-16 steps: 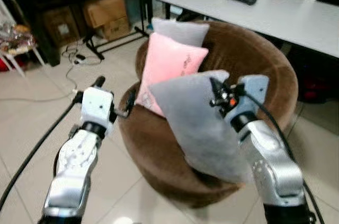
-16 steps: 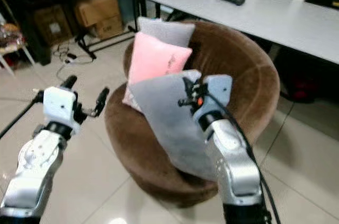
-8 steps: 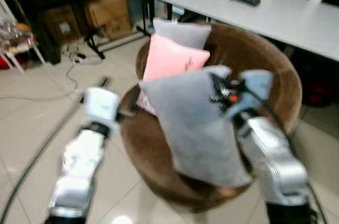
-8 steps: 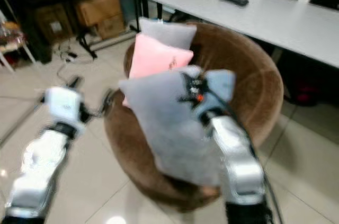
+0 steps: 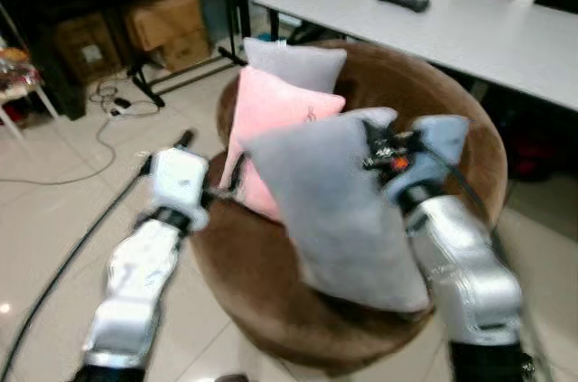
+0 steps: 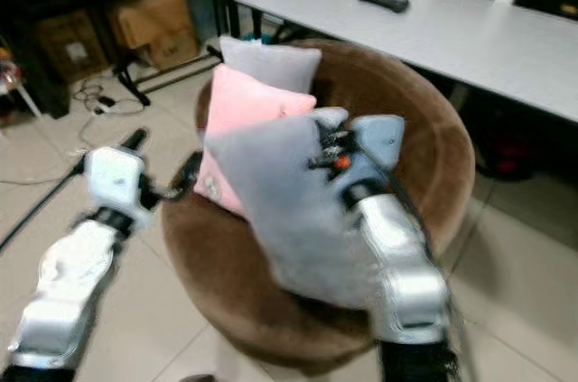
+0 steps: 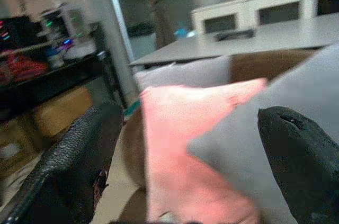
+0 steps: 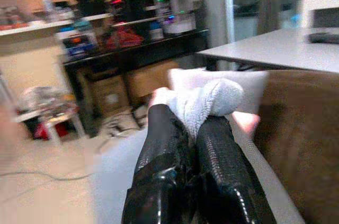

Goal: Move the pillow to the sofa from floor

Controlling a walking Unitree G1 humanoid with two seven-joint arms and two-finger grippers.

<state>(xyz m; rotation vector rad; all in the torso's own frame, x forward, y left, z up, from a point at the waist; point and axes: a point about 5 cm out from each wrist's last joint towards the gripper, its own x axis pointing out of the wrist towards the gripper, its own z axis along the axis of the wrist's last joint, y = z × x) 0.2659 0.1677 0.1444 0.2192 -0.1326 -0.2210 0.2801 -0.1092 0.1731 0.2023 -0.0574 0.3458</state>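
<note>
Right gripper (image 8: 193, 128) pinches grey fabric pillow's (image 5: 339, 206) corner, hanging it over round brown sofa (image 5: 470, 120) | left gripper (image 7: 185, 166) spread, empty, beside pink pillow (image 5: 271, 129)

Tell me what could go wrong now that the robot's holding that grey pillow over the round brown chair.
The right gripper pinches only a corner of the large grey pillow, so it may slip out. The pillow hangs near the brown round sofa chair's front edge and could slide to the floor. It may also topple the upright pink pillow.

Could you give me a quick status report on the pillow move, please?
Right end effector shut on grey pillow, held above brown sofa. Left end effector open, beside the sofa. Pink pillow already on the seat.
</note>
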